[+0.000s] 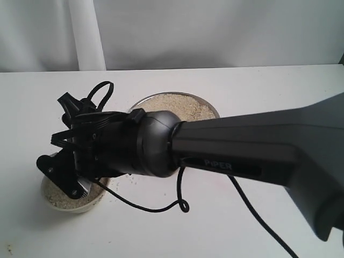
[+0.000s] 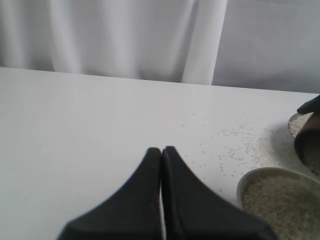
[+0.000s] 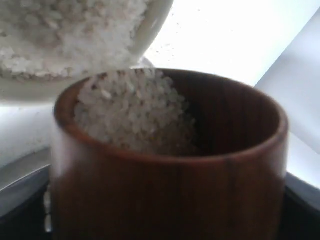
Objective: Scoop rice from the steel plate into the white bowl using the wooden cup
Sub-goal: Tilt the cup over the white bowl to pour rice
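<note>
The right arm (image 1: 258, 150) reaches past the steel plate (image 1: 214, 110) to hang over the white bowl (image 1: 75, 208). The right gripper (image 1: 67, 174) has its fingers clamped on the wooden cup (image 3: 165, 195), apparently tipped to pour its rice (image 3: 132, 117) in. The left gripper (image 2: 161, 155) waits beside the bowl, fingers pressed together and empty, clear of the pour.

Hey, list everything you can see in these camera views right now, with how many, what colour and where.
table: one, white, under everything
curtain: pale white, behind the table
steel plate: one, shiny grey, centre of the exterior view
white bowl: one, cream-white, front left of the plate
wooden cup: one, reddish-brown, close to the bowl's rim
rice: pale beige; in plate, bowl and cup, loose grains on the table
cable: one, black, lying in front of the plate
right gripper: black, over the bowl, closed on the cup
left gripper: black, fingers shut together, empty, beside the bowl
</note>
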You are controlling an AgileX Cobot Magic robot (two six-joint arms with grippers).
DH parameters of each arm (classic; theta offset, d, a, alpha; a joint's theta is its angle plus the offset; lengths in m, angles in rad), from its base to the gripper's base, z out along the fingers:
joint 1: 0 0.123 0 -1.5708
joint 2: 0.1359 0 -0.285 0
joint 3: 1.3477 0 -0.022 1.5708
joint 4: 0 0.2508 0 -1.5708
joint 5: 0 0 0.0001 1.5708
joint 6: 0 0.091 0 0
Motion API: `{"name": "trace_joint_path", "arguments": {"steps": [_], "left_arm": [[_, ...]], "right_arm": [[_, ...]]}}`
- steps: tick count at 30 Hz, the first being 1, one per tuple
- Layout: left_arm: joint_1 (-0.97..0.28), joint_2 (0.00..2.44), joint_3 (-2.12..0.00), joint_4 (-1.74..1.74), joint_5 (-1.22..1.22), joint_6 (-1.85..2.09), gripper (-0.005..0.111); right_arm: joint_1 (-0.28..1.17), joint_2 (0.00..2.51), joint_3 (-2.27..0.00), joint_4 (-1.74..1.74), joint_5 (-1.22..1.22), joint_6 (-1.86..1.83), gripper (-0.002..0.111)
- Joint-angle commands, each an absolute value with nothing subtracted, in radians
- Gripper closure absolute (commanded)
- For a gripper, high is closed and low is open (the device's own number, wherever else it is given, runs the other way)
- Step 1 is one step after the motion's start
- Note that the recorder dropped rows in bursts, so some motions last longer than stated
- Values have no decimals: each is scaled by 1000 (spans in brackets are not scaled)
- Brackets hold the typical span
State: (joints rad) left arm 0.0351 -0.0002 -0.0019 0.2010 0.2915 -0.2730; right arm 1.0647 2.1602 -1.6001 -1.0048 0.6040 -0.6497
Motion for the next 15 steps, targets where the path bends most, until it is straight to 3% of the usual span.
{"name": "trace_joint_path", "arguments": {"steps": [1, 15], "left_arm": [[30, 0, 0, 196, 285, -277, 107], [30, 0, 0, 196, 285, -277, 107]], "right_arm": [[1093, 2151, -1601, -1061, 613, -643, 108], [1110, 2155, -1601, -1154, 637, -643, 108]]}}
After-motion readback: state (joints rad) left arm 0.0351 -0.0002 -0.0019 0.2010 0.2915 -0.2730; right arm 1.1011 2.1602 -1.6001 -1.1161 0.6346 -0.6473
